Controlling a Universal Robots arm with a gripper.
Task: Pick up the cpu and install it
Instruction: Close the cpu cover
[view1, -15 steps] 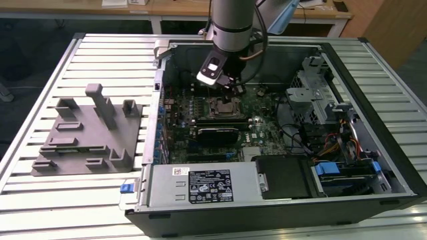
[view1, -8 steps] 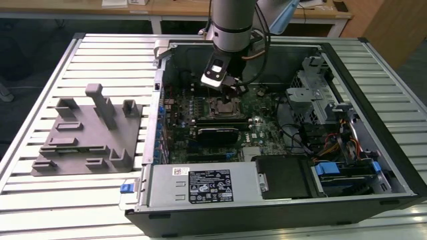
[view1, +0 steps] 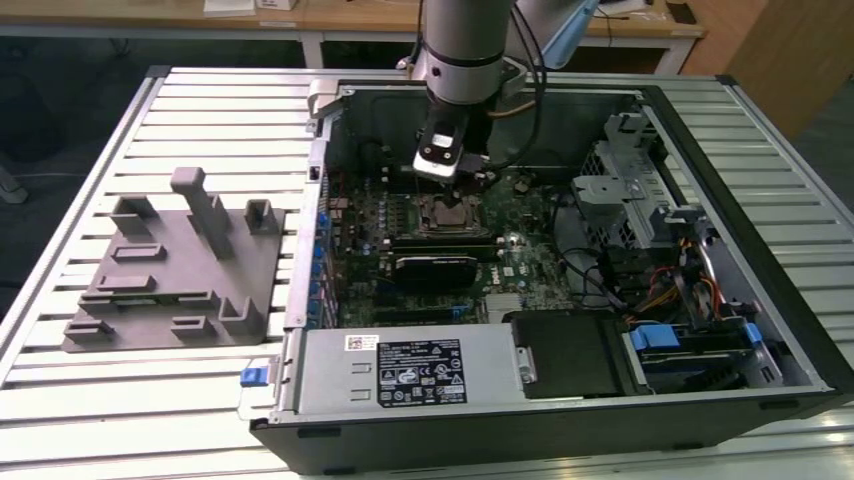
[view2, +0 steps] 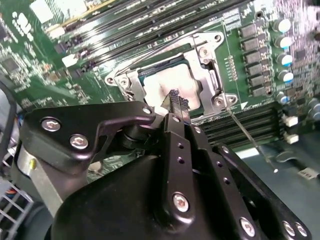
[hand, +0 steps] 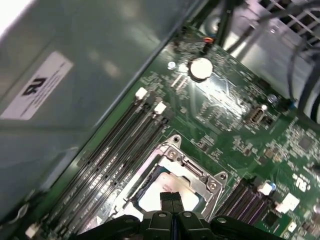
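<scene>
**End effector closed above the cpu in its socket**

The computer case (view1: 534, 435) is lying open on the slatted tabletop (view1: 134, 400). It is holding a green motherboard (view1: 534, 265), with a labelled metal box (view1: 334, 375) along its near wall. A grey fixture (view1: 174, 270) is standing on the tabletop outside the case, toward the exterior view's left.

The cpu (view2: 157, 86) (hand: 149, 198) is lying flat inside the socket frame (view2: 210, 75) on the motherboard, silvery top facing up, just beside the rows of memory slots (hand: 115, 150).

The end effector (view2: 176, 97) (hand: 172, 196) is hanging directly over the cpu. Its two fingertips are pressing together, with nothing between them. Whether the tips are touching the cpu top cannot be told.
</scene>
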